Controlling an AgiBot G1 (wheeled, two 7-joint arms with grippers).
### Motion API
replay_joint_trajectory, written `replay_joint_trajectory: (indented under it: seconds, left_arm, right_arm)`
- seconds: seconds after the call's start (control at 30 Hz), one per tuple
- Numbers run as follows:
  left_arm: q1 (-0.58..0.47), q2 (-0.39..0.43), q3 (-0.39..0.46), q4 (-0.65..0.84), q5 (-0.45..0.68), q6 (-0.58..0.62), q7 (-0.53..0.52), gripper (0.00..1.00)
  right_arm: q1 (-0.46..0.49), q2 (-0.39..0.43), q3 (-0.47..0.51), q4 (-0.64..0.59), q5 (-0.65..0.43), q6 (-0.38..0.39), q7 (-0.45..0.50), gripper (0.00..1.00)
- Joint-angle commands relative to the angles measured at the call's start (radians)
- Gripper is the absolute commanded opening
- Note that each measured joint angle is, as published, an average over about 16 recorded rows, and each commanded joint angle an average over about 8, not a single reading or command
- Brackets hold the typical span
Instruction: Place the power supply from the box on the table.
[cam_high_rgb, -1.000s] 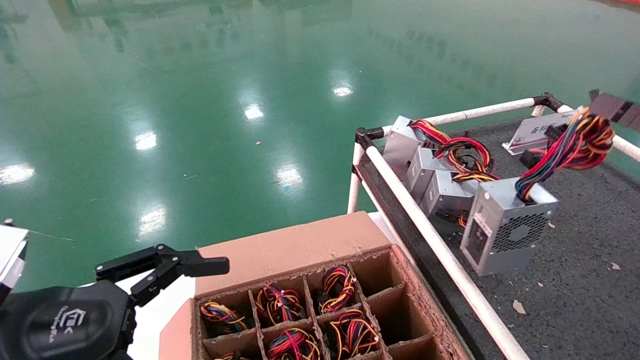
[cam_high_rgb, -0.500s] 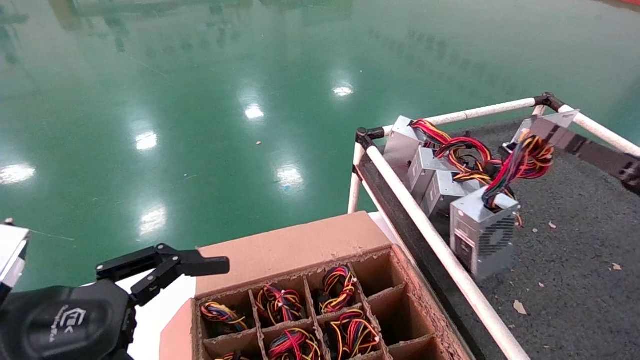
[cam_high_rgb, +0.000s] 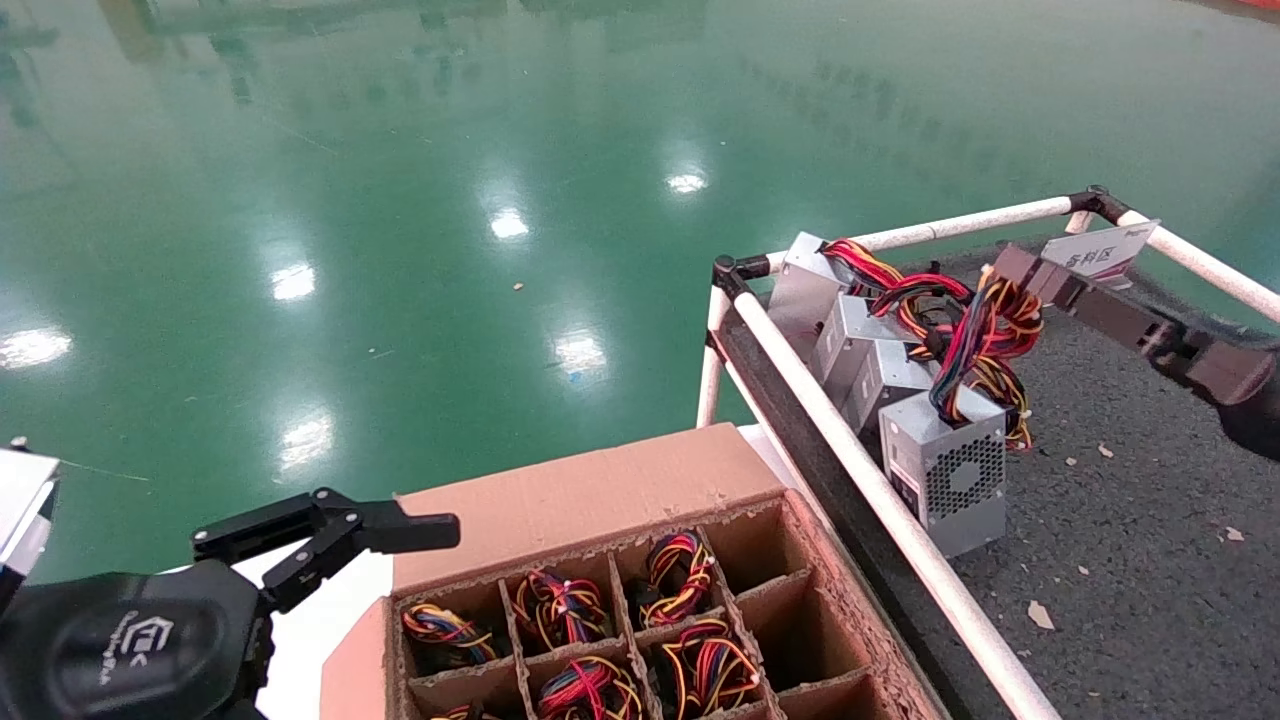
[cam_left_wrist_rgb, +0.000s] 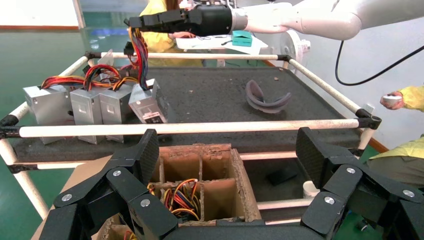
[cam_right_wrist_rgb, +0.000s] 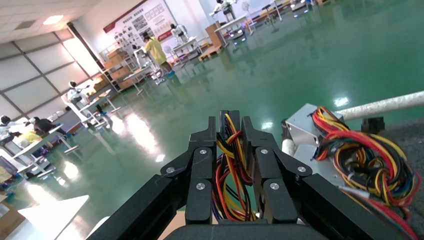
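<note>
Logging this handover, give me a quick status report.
Right pincer shut on the wire bundle. Power supply hanging over the table beside three silver units. Left pincer open, idle by the box.

The power supply (cam_high_rgb: 948, 480) hangs over the table (cam_high_rgb: 1150, 560) at its left rail, nearest of a row of units (cam_high_rgb: 850, 340) reaching the far-left corner. The box (cam_high_rgb: 620, 600) lies left of the table.

Black screw-studded right gripper (cam_right_wrist_rgb: 230, 132) on a white arm; black logo-marked left gripper (cam_high_rgb: 330, 530)
</note>
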Motion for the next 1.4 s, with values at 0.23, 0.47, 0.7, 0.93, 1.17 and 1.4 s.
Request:
replay_joint_trajectory:
  seconds: [0.23, 0.47, 0.7, 0.93, 1.17, 1.4]
  left_arm:
    - [0.0, 0.0, 0.0, 0.0, 0.0, 0.0, 0.0, 1.0]
    - [0.0, 0.0, 0.0, 0.0, 0.0, 0.0, 0.0, 1.0]
    - [0.0, 0.0, 0.0, 0.0, 0.0, 0.0, 0.0, 1.0]
    - [0.0, 0.0, 0.0, 0.0, 0.0, 0.0, 0.0, 1.0]
    - [0.0, 0.0, 0.0, 0.0, 0.0, 0.0, 0.0, 1.0]
    - [0.0, 0.0, 0.0, 0.0, 0.0, 0.0, 0.0, 1.0]
  right_arm:
    - [0.038, -0.006, -0.018, -0.113, -0.028, -0.053, -0.057, 0.0]
    - [0.056, 0.003, -0.03, -0.169, -0.049, -0.091, -0.093, 0.0]
    - [0.065, 0.01, -0.044, -0.205, -0.069, -0.121, -0.12, 0.02]
    - [0.075, 0.019, -0.058, -0.225, -0.094, -0.118, -0.15, 0.85]
    - [0.078, 0.02, -0.062, -0.227, -0.102, -0.11, -0.153, 1.0]
    - [0.075, 0.019, -0.059, -0.223, -0.097, -0.114, -0.148, 1.0]
